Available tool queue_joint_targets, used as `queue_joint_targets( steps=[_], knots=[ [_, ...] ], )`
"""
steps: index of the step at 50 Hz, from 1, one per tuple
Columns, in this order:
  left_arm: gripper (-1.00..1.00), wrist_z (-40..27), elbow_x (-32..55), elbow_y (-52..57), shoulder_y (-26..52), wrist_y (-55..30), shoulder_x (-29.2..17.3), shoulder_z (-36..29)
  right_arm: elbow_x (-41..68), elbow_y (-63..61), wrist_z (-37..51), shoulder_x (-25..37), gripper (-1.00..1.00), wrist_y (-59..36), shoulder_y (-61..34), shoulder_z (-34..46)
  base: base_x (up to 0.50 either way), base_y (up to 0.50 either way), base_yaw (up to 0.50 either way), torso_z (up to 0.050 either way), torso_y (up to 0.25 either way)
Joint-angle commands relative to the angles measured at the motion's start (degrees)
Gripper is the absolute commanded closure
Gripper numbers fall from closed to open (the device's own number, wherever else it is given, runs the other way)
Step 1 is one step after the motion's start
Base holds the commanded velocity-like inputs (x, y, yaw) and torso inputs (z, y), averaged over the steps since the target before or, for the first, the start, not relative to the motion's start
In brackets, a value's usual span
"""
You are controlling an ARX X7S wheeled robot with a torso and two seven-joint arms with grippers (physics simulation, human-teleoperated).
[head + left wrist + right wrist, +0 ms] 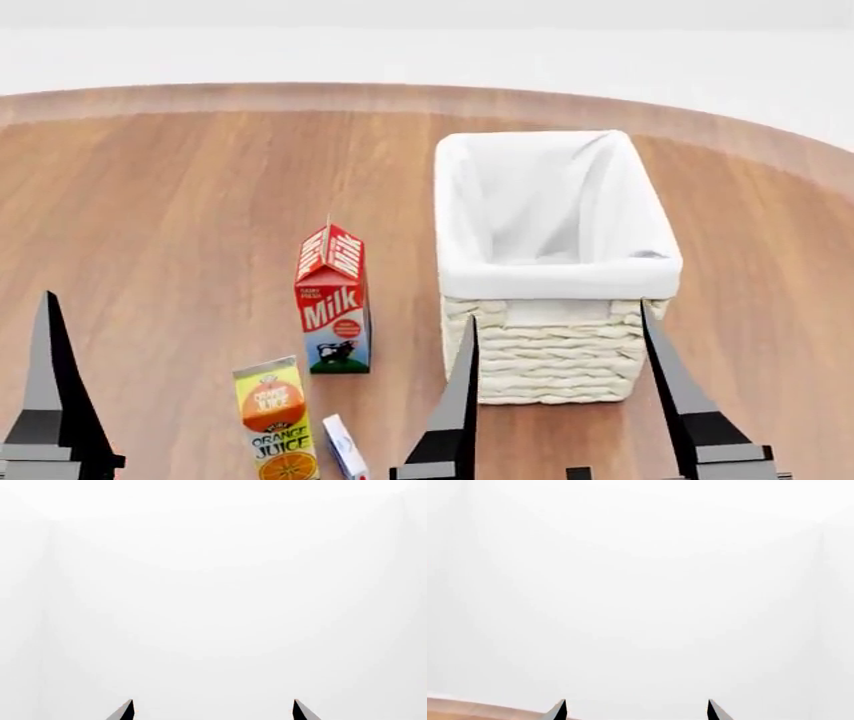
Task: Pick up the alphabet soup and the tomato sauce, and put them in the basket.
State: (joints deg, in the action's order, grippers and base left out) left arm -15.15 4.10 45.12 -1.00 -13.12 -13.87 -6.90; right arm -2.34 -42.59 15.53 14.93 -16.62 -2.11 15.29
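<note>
Our right fingers (654, 370) stand spread wide and empty, tips raised at six o'clock of the cream wicker basket with white cloth lining (554, 345) on the round wooden table (174, 200). Our left fingers (127, 711) likewise gape, empty. Only the right wrist view catches a table edge; neither can shows anywhere.

- Basket (561, 360): cream woven wicker, with a plain white cloth lining folded over the rim.
- Milk carton (332, 300): red top with white lettering, blue and green lower panel bearing a black-and-white cow.
- Juice carton (275, 418): orange and yellow, green lettering, an orange fruit printed low.
- Table (160, 220): warm brown wood grain.
- Right hand (567, 400): dark, near-black fingers.
</note>
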Motion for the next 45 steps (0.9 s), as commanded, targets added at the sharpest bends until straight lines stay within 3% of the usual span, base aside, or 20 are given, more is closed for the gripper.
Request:
queue_joint_targets(
  steps=[1,19,21,23,40,42,45],
  knots=[
    [-1.00,-0.36,0.24,-0.08,0.08,-0.01,-0.34,-0.18,0.02,0.17,0.40,0.39,-1.00,0.29,-0.02,0.47,0.26,0.00,0.00,0.000,0.000],
    [-1.00,-0.98,0.23,-0.22,-0.17,0.37,-0.76,-0.79,-0.04,0.24,0.82,0.95,-1.00,0.56,0.02,1.01,0.27,0.00,0.00,0.000,0.000],
    [-1.00,-1.07,0.27,0.12,-0.15,-0.04,-0.81,-0.87,0.15,-2.64,0.28,0.73,-1.00,-3.99,-1.69,1.04,0.28,0.00,0.00,0.000,0.005],
    [-1.00,-1.13,0.35,0.14,-0.18,-0.04,-0.87,-0.87,-0.41,0.10,0.97,1.15,-1.00,0.39,0.07,1.43,0.28,0.00,0.00,0.000,0.000],
    [-1.00,-1.62,0.57,-0.08,0.01,0.12,-1.38,-1.21,-0.32,-0.14,1.28,1.52,-1.00,0.15,-0.09,1.84,0.29,0.00,0.00,0.000,0.000],
    [-1.00,-1.70,0.71,-0.14,0.02,0.22,-1.48,-1.17,0.10,-2.63,0.69,1.23,-1.00,-4.06,-1.95,1.71,0.30,0.00,0.00,0.000,0.000],
    [-1.00,-1.77,0.89,-0.41,0.02,0.55,-1.64,-1.14,-0.31,-0.13,1.38,1.59,-1.00,-0.04,-0.36,2.04,0.30,0.00,0.00,0.000,0.003]
  ],
)
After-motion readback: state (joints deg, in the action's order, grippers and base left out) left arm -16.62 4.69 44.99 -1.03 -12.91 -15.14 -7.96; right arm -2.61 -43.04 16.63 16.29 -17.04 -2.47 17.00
